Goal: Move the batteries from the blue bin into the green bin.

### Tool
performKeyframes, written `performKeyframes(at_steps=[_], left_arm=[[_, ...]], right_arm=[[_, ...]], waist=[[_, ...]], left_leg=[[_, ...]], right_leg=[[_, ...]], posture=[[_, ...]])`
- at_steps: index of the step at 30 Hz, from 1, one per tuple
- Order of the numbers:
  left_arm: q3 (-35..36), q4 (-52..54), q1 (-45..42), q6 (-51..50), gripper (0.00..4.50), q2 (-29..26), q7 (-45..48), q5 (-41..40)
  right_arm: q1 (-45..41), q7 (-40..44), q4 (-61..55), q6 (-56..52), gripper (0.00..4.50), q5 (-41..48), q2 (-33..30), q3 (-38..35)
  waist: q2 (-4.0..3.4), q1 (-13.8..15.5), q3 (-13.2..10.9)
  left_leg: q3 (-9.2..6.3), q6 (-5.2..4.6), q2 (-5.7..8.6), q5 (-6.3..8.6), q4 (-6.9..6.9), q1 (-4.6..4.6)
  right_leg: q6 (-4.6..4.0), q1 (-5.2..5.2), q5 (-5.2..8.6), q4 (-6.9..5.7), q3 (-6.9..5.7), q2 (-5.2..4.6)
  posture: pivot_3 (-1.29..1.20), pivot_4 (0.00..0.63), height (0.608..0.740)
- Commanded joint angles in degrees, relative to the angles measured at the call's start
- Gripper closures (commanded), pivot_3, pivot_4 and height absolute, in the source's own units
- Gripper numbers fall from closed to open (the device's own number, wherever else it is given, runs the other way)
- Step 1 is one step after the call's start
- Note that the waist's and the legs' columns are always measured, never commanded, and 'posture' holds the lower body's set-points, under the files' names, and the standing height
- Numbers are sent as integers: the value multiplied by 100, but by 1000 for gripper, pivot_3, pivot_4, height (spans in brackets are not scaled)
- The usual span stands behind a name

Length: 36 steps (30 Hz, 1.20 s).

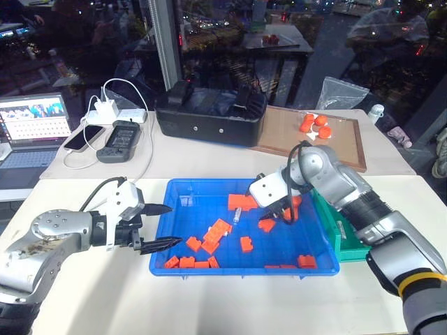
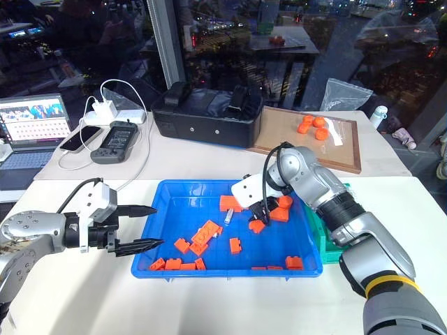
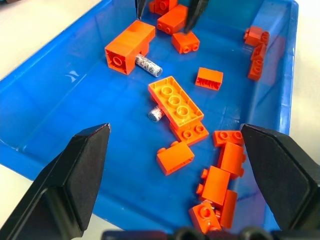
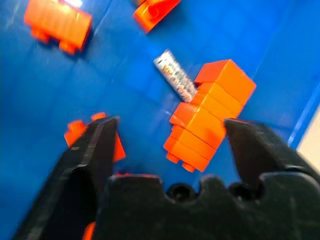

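Right arm reaches into the tray for a battery; left waits at the rim.

The shallow bright blue plastic bin (image 1: pixel 174 230) holds scattered orange plastic bricks (image 1: pixel 218 232) and silver batteries (image 3: pixel 148 65); the small green bin (image 1: pixel 347 234) sits against its right side. Right gripper (image 1: pixel 282 213), fingers spread and empty, hovers over a battery beside a brick; left gripper (image 1: pixel 159 226) stands open, empty.

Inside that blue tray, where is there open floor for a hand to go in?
The blue bin is bare along its left side, near the left pincer. The orange bricks and batteries crowd its middle, front edge and right.
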<state>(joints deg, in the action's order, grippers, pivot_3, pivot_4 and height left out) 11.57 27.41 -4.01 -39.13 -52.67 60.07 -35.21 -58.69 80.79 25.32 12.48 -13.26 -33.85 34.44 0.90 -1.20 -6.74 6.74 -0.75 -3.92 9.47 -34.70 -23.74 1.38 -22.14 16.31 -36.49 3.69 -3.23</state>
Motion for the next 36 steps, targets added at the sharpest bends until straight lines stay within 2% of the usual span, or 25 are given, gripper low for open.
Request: performKeyframes(at_steps=[1,4,6,9,10,11,13,15,19,25,31,36], left_arm=[[272,301,78,-38,0,-45,-128,-161],[301,314,135,-33,0,-34,-173,-183],[268,245,109,4,0,-28,-167,-162],[139,108,-35,69,0,-16,-141,-108],[55,21,-148,83,0,-9,-138,-70],[-51,-102,-299,127,0,8,-154,14],[-237,-409,-621,222,0,62,-184,170],[-442,-696,-941,357,0,108,-112,309],[-790,-1106,-1459,526,0,175,60,510],[-939,-1303,-1701,622,0,207,211,611],[-851,-1167,-1545,610,0,204,128,603],[-656,-839,-1200,522,0,178,-12,498]], right_arm=[[-138,416,-341,-1460,724,722,158,-589],[275,1045,-1640,-3307,724,1711,-318,-931],[616,970,-2558,-4695,724,2285,-537,-1267],[978,33,-3212,-6061,724,2530,-449,-1716],[1118,-617,-3465,-6700,724,2338,-298,-1870],[1263,-1312,-3777,-7604,724,2096,-91,-2057],[1469,-2070,-4345,-9249,724,2031,280,-2366],[1602,-2737,-4475,-10268,724,2067,950,-2875],[1847,-4262,-4125,-10498,724,1906,2172,-3631],[1788,-5953,-3986,-10498,724,1724,3310,-4371],[1753,-6853,-3864,-10498,724,1856,3677,-4405],[1669,-7147,-3703,-10498,724,2464,3424,-3942]], waist=[[3,11,-2],[2,84,-2],[6,140,0],[16,117,7],[17,98,7],[18,76,8],[20,55,10],[21,50,10],[25,30,17],[25,28,18],[25,-1,17],[25,-60,17]], left_leg=[[-3,0,1,0,-2,0],[-15,2,0,-1,-2,0],[-24,3,-2,0,-2,3],[-34,55,-5,31,-1,10],[-35,56,-5,32,-3,11],[-33,57,-4,33,-1,9],[-35,58,-4,33,1,8],[-37,59,-4,30,-1,-2],[-35,52,2,26,-4,-5],[-17,16,6,4,8,-14],[-15,16,4,4,11,-12],[-22,16,3,4,14,-11]], right_leg=[[-2,-3,1,-15,0,-1],[-7,-7,4,-32,-2,-1],[-10,-13,7,-23,-23,-14],[-50,-11,27,-19,-25,-32],[-54,-11,29,-23,-23,-33],[-56,-11,28,-23,-21,-33],[-61,-9,23,-28,-18,-32],[-64,-16,21,-35,-16,-29],[-30,-17,3,-34,-13,-9],[-14,-23,5,-28,-18,-3],[-13,-20,6,-28,-19,2],[-13,-19,6,-27,-18,1]], posture=[[0,150,738],[0,150,738],[0,150,738],[0,150,738],[0,150,738],[0,150,738],[0,150,738],[0,150,738],[0,150,738],[0,150,738],[0,150,738],[0,150,738]])
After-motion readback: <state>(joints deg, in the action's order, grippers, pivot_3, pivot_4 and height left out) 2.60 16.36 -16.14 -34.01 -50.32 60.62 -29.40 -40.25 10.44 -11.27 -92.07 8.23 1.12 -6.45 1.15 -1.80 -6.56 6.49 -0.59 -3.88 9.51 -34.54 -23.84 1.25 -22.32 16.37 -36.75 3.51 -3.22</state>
